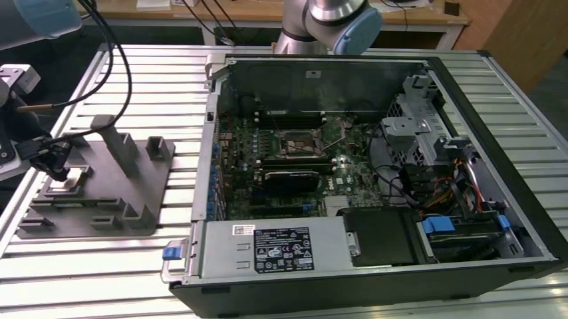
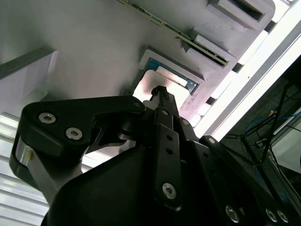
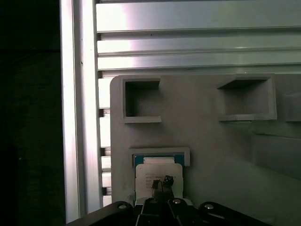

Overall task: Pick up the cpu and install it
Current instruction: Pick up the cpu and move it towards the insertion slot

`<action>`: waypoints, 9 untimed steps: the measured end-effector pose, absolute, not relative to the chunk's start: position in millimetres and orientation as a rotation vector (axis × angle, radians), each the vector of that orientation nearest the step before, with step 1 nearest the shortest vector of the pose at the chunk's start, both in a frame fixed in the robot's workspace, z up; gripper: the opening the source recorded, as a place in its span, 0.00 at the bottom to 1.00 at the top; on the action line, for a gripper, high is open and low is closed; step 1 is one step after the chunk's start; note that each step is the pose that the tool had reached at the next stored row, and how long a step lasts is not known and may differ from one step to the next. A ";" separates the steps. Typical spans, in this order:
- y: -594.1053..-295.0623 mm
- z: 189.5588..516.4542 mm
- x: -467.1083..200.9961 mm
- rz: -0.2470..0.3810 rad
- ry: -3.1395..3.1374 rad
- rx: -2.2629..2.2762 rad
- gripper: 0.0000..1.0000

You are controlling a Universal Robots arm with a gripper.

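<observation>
First wrist view: the cpu [image 3: 158, 173], a small flat square chip with a shiny pale metal top and a blue-green rim, lies flat in a shallow square pocket near one edge of the moulded grey plastic fixture tray [image 3: 211, 155]. The black gripper [image 3: 162, 182] hangs directly over the chip. Its two slim fingers [image 3: 168, 179] are drawn together with nothing between them, and the tips are poised above the middle of the lid. Whether they touch the metal cannot be made out. The chip lies straight ahead of the fingertips along the tool's own line, not off to either side. Being square, it offers no long axis to line up with, and its edges sit parallel to the pocket walls. The second wrist view gives the same alignment from a low slant, with the fingertips over the bright lid and the pocket's raised lip just beyond. In the exterior view the tray rests on the ribbed aluminium bench [image 1: 98, 266] at the exterior view's left, where the silver-and-blue robot arm [image 1: 342, 23] has its tool lowered. Well apart, toward the exterior view's right, stands the open black desktop computer case [image 1: 497, 100]. The metal-framed black square motherboard socket [image 1: 297, 141] is bare at the centre of the board.
</observation>
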State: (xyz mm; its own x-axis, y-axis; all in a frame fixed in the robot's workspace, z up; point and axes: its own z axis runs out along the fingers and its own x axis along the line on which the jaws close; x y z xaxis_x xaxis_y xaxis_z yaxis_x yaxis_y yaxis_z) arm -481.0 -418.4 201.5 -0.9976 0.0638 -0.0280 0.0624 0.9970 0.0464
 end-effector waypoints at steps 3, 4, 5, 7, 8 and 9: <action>-417.9 200.4 -481.0 0.071 3.110 0.098 0.11; -417.4 200.0 -481.1 0.071 3.110 0.098 0.11; -416.9 199.6 -481.1 0.071 3.110 0.097 0.11; -416.5 199.3 -481.0 0.071 3.110 0.096 0.11; -416.5 199.3 -481.0 0.071 3.110 0.096 0.11; -416.5 199.4 -481.0 0.071 3.110 0.096 0.11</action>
State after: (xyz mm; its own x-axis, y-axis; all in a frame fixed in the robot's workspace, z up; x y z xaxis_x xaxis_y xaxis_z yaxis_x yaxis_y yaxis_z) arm -481.0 -416.5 199.4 -0.9977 0.0625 -0.0279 0.0612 0.9970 0.0466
